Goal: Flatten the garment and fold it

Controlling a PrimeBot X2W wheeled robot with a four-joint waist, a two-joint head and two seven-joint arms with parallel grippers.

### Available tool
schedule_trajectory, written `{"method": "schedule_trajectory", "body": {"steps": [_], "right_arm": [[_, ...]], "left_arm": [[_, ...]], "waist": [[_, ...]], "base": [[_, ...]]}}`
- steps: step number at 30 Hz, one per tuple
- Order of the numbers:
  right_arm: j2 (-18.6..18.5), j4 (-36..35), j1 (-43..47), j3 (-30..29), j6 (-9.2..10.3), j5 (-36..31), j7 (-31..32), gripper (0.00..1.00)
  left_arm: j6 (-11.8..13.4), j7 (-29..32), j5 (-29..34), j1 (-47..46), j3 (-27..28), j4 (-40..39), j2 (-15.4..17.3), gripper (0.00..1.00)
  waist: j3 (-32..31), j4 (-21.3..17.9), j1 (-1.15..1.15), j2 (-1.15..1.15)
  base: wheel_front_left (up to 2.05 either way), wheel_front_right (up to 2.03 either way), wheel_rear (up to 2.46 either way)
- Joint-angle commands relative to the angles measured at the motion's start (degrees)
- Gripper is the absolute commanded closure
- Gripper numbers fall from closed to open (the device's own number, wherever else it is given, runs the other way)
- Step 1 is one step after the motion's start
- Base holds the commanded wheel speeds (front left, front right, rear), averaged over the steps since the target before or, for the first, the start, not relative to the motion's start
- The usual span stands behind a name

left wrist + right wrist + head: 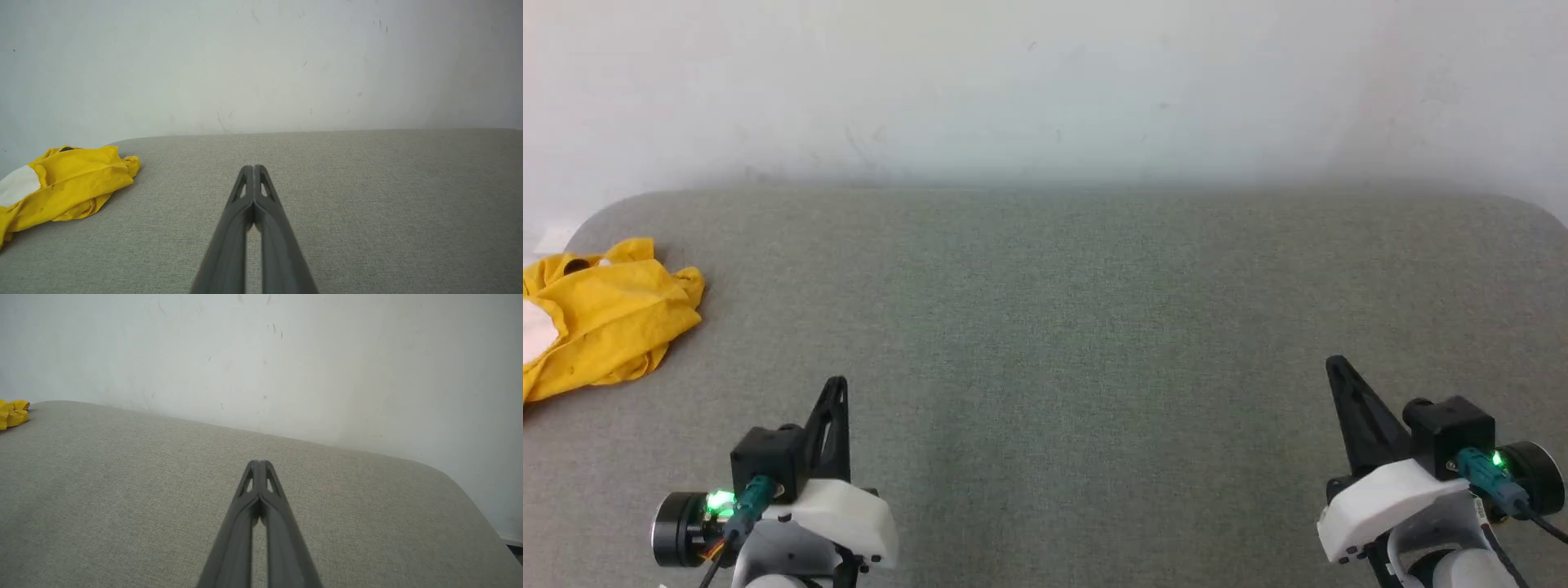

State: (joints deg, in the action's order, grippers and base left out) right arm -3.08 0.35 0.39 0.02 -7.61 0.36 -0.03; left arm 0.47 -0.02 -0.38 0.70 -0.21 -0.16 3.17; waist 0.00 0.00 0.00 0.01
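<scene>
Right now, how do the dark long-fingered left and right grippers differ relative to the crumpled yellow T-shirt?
The left gripper is nearer the crumpled yellow T-shirt; the right gripper is far across the grey fabric surface. In the head view the left gripper points nearly straight up; the right gripper leans left. Both are shut and empty.

1. You face a pale, whitish wall (1045, 82), scuffed here and there with small dark marks.
2. Against it you have a grey fabric-covered surface (1094, 327) with rounded far corners.
3. Soft, even light covers both.
</scene>
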Motion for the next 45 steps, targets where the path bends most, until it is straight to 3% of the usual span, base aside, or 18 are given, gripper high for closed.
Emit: {"method": "schedule_trajectory", "body": {"steps": [1,17,18,45], "right_arm": [[0.21,-0.35,-0.39,-0.02,0.12,-0.36,0.03,1.00],[0.21,-0.35,-0.39,-0.02,0.12,-0.36,0.03,1.00],[0.00,-0.01,0.00,0.00,0.00,0.00,0.00,0.00],[-0.02,1.41,-0.59,-3.89,0.02,1.41,-2.60,0.00]], "left_arm": [[-0.47,0.02,0.38,-0.70,0.21,0.16,-0.29,1.00],[-0.47,0.02,0.38,-0.70,0.21,0.16,-0.29,1.00],[0.00,0.00,0.00,0.00,0.00,0.00,0.00,0.00],[0.56,-2.61,-2.04,-0.05,0.28,-0.91,-0.03,0.00]], "waist": [[0.00,0.00,0.00,-0.01],[0.00,0.00,0.00,-0.01],[0.00,0.00,0.00,-0.01],[1.18,0.45,0.00,-0.01]], "base": [[0.00,0.00,0.00],[0.00,0.00,0.00],[0.00,0.00,0.00],[0.00,0.00,0.00]]}}
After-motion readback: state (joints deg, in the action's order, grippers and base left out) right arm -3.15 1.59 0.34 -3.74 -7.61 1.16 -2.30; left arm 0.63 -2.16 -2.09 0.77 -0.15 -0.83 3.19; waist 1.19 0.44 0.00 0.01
